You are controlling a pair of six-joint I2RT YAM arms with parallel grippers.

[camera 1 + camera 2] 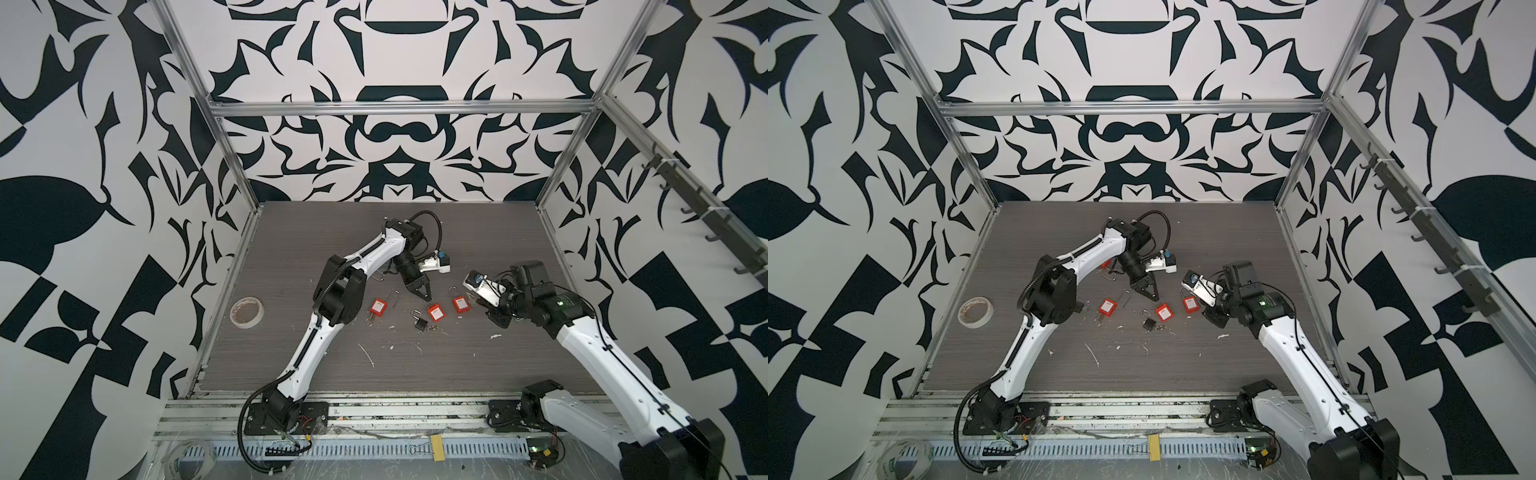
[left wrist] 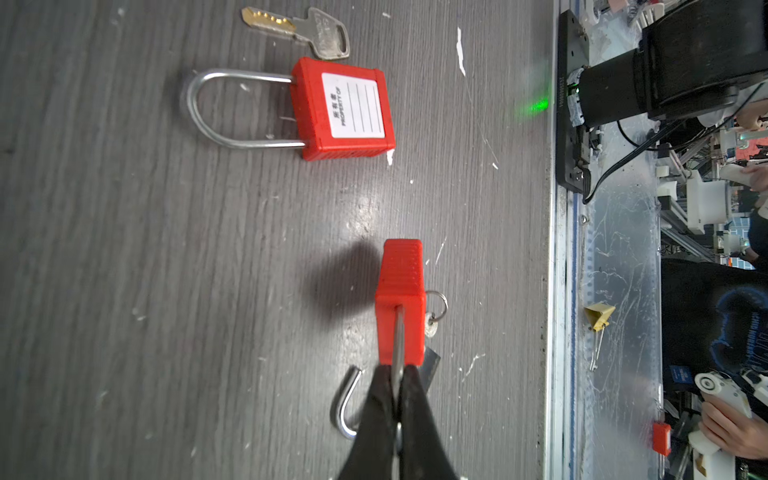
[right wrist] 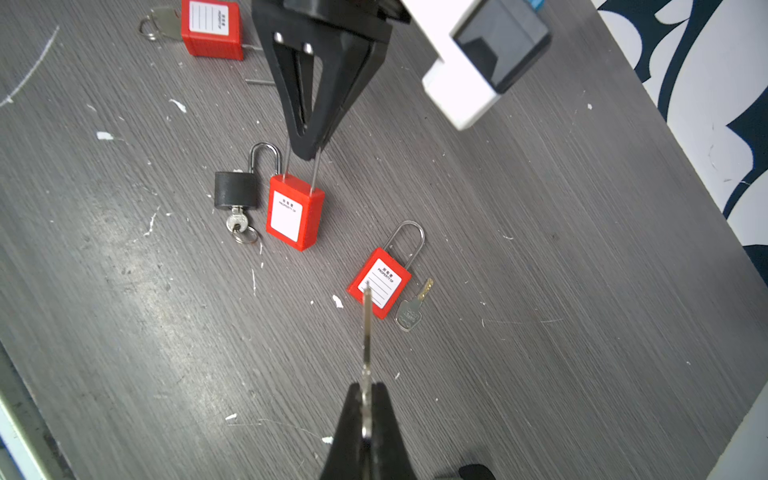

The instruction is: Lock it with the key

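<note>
1. While your right end effector (image 3: 365, 388) was pinched shut on the key (image 3: 366, 328), with the blade pointing straight ahead and edge-on, the key had not reached any lock. I judged setting the held padlock down to be the step in hand.
2. Just past the blade tip, a flat red padlock (image 3: 379, 282) lay label-up on the bench (image 3: 540, 249), with a loose key (image 3: 409, 311) just beside it. Your blade was not touching it. Neither looked like your target.
3. Beyond that, your left end effector (image 3: 307, 149) was closed on the shackle (image 3: 314, 174) of the held padlock (image 3: 296, 212), keeping its body upright and low over the bench. A black padlock (image 3: 235, 195), with its own key in it, sat just beside it.
4. The keyway was hidden in every view and was probably in the body's underside. For a later insertion, you would have done well to tip that end toward the key, line up the blade and push in slowly. The body hung from thin legs and could have swung, so a firm left grip would matter then.
5. Farthest off, a far red padlock (image 3: 212, 27) lay flat, well apart.
</note>
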